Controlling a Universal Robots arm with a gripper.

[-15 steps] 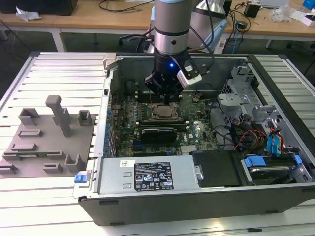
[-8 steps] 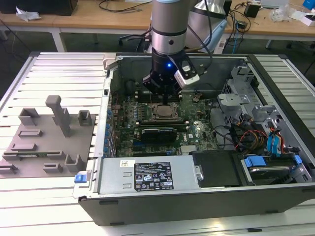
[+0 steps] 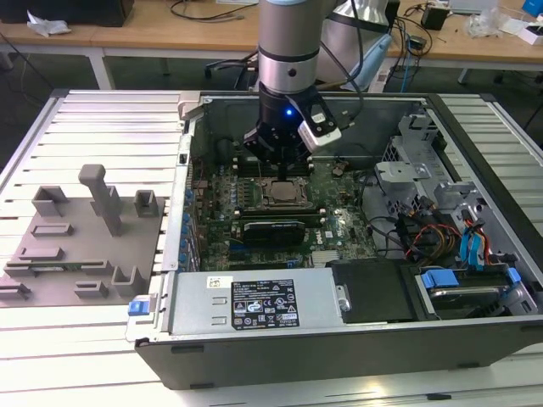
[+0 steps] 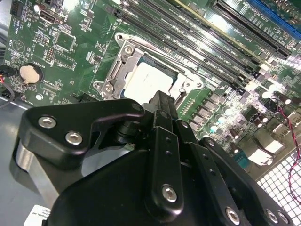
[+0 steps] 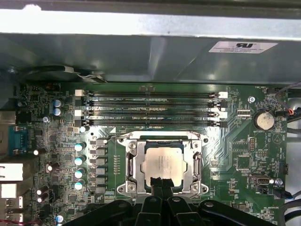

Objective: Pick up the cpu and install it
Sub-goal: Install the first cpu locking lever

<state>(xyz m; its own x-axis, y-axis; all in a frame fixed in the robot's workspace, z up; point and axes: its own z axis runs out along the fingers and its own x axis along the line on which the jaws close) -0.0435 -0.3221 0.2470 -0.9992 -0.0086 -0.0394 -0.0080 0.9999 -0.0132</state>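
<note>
Both wrist views put your end effector [image 5: 161,182], fingers pressed together and holding nothing, at the edge of the cpu [image 5: 162,162], which lies flat in the socket [image 5: 130,162]. I'd judge seating is in hand: keep vertical, press lightly, avoid the frame. Memory slots [image 5: 150,106] sit beyond.

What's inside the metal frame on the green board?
The silvery chip lies flat inside the frame. The black tool covers one edge of it, and whatever is under the chip is hidden.
</note>
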